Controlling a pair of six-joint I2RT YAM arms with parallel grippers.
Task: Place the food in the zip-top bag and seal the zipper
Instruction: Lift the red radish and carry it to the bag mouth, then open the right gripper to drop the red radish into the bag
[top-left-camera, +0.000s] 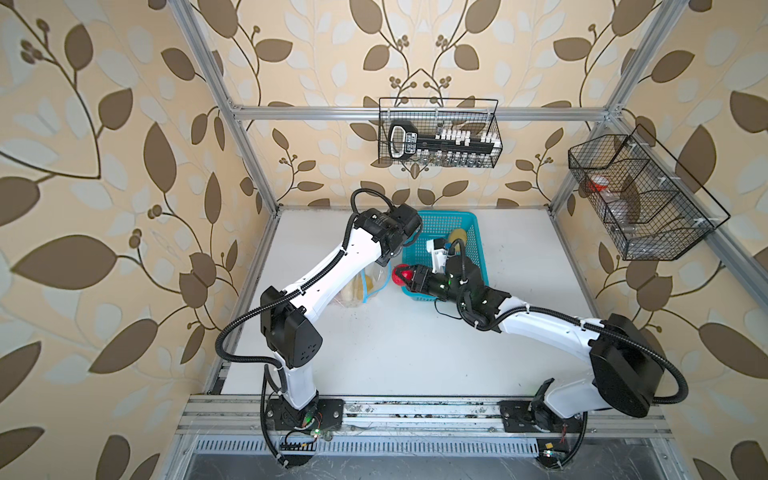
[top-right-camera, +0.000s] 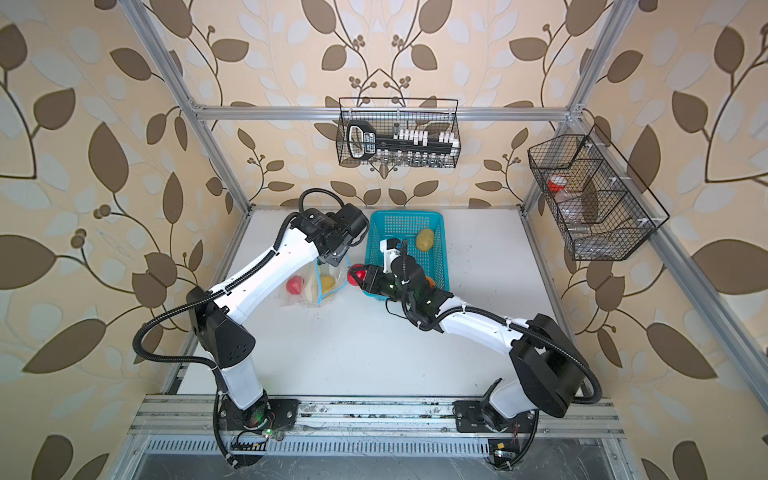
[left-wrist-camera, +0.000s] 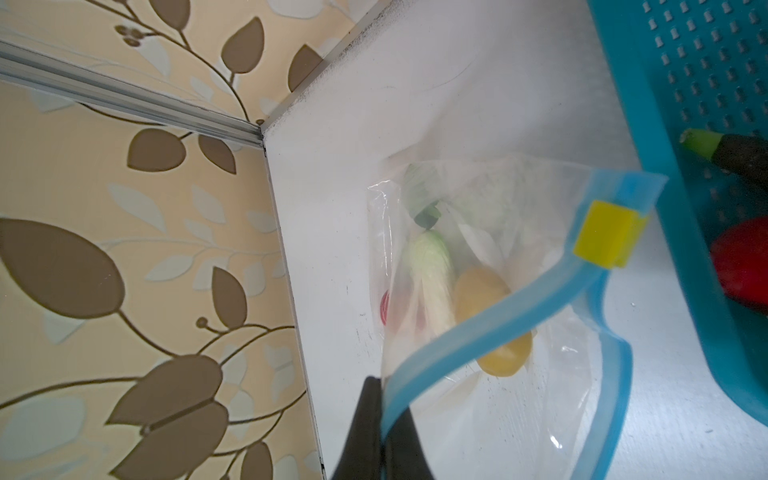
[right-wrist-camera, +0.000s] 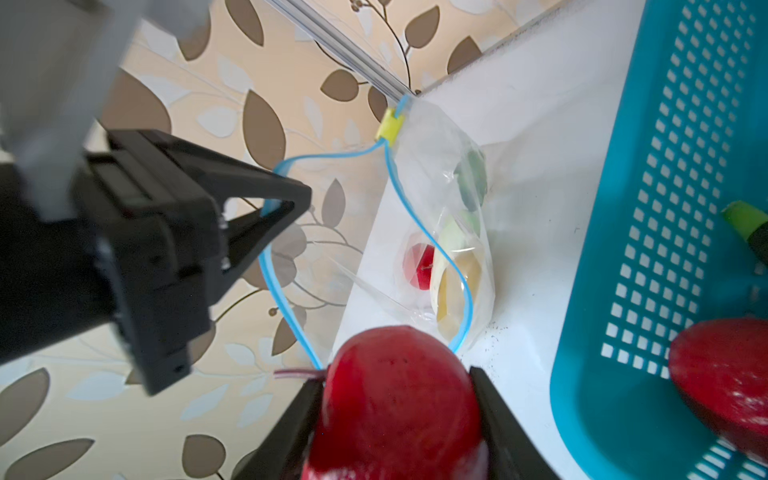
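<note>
Right tool (right-wrist-camera: 395, 386) is clamping a red tomato (top-left-camera: 400, 275) at the turquoise basket (right-wrist-camera: 648, 208) rim. The zip-top bag (left-wrist-camera: 478, 232) is lying on the desk (top-left-camera: 395, 353) just left of it, mouth gaping toward the tomato. Left tool (left-wrist-camera: 381, 411) is pinching the blue zipper (left-wrist-camera: 498, 320), lifting one lip. The bag is looking clear and crumpled, holding a potato, a tomato and greens.

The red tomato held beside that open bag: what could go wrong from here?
1. The tomato is round and pinched only at its sides by the right pincer; it might slip and roll away.
2. The mouth of the bag is held up by the left pincer on one lip of the zipper only; the tomato could snag that floppy lip or push the bag away.
</note>
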